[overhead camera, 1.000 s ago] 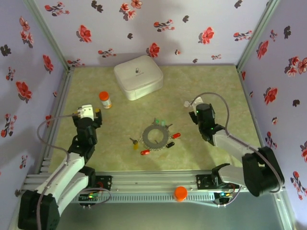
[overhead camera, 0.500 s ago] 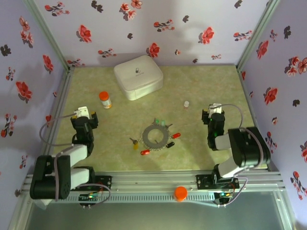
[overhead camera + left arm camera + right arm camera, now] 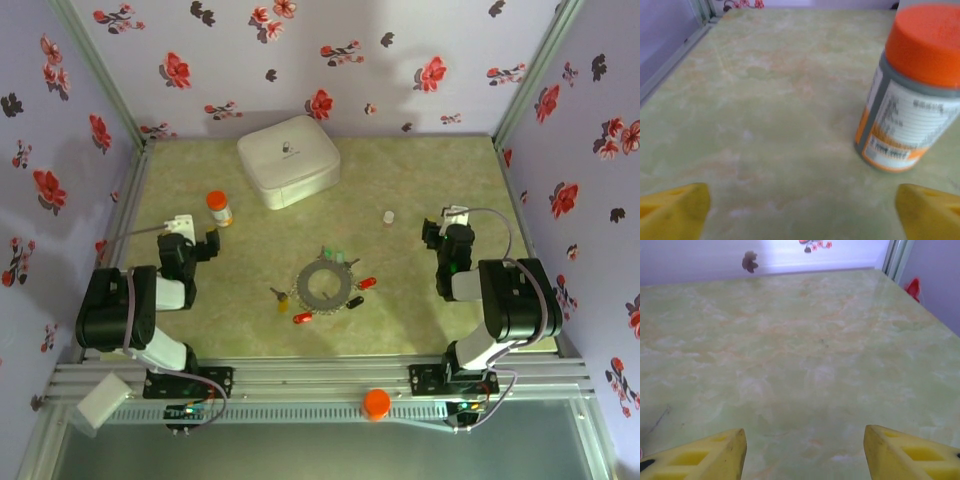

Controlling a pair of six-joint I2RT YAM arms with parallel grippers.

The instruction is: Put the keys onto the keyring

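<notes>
- Your left tool (image 3: 801, 207) hangs released, its yellow fingers wide apart over bare desk (image 3: 765, 115), with the pill bottle (image 3: 912, 95) standing upright just ahead to the right, not gripped.
- Your right tool (image 3: 804, 447) is also released, with nothing between its fingers.
- The keyring (image 3: 325, 285) lies flat mid-desk between the two arms. The keys (image 3: 368, 283) are scattered close around its rim, and none looks threaded yet.
- As I judge it, the step is the first pick. Take the nearest key by its plastic head, coming straight down, so the metal end stays free for threading.
- Pin the ring with your other tool, since a thin loop will probably skate on this smooth, marbled green surface.
- The ring looks dark grey, thin and flat, with a grainy, chain-like texture. The keys are tiny, with red, green, yellow and black heads, so they are easy to nudge away.
- Keep clear of the bottle, which is glossy, round and orange-capped, and of the white case (image 3: 288, 160), a rounded, smooth square.
</notes>
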